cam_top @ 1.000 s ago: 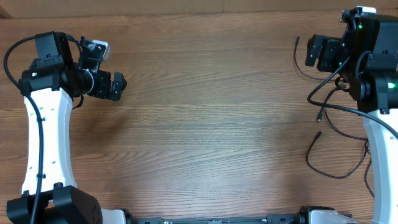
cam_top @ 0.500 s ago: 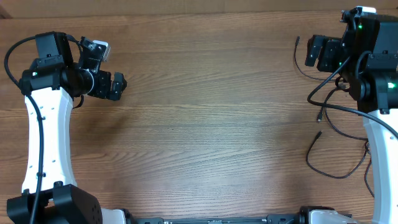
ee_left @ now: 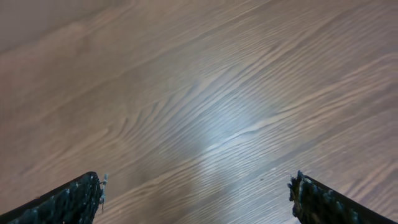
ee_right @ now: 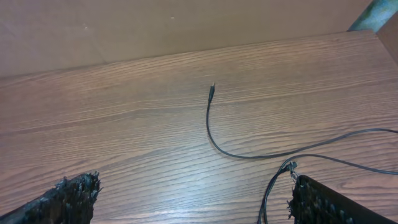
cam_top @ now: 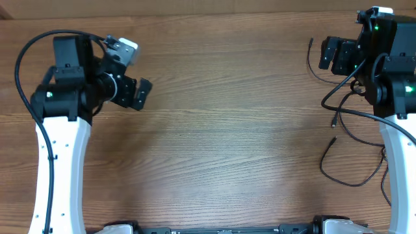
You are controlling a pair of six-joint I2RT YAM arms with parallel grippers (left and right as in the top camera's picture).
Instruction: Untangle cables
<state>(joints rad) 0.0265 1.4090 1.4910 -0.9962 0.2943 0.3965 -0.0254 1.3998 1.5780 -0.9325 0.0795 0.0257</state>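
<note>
Seen on one wood table point(cam_top: 214, 149): two arms, both spread wide, holding nothing. Well apart from the left gripper point(cam_top: 142, 94); just beside and below the right gripper point(cam_top: 326, 54), hence likely its job: loose cables point(cam_top: 323, 166), three plug ends counted, nearest strand point(ee_right: 208, 121) running lengthwise straight ahead of the fingers.
</note>
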